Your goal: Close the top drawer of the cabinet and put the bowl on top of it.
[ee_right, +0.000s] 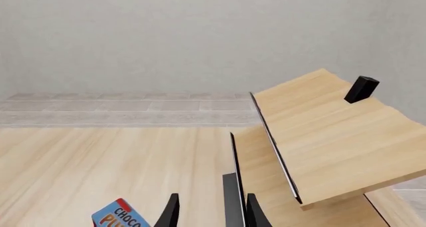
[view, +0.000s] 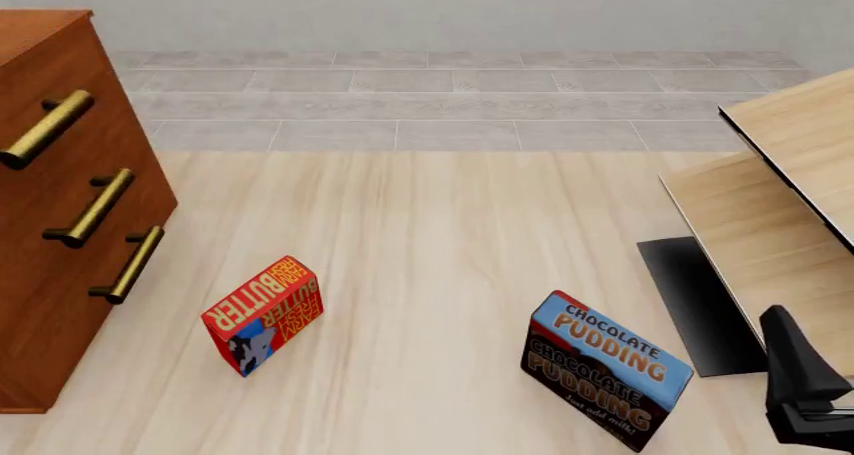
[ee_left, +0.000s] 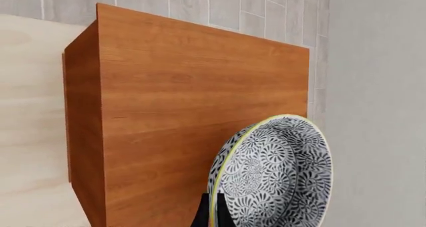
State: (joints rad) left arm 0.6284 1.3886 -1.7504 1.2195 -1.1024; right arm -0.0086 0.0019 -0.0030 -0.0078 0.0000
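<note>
In the left wrist view my left gripper [ee_left: 214, 214] is shut on the rim of the bowl [ee_left: 276, 172]. The bowl is held on edge, its grey-and-white floral inside showing, next to the cabinet [ee_left: 199, 87]. The red-brown cabinet fills the middle of that view. In the front view the cabinet [view: 54, 275] stands at the far left. Its top drawer [view: 100, 125] looks level with the two lower fronts. Neither the bowl nor the left gripper appears there. My right gripper [view: 787, 355] [ee_right: 213, 214] is open and holds nothing, low at the front right.
A red butter box [view: 263, 313] lies in front of the cabinet. A chocolate pudding box [view: 607, 370] [ee_right: 119, 218] lies just left of my right gripper. Pale wood furniture [view: 787, 195] [ee_right: 332, 132] with a dark panel [view: 694, 305] stands at the right.
</note>
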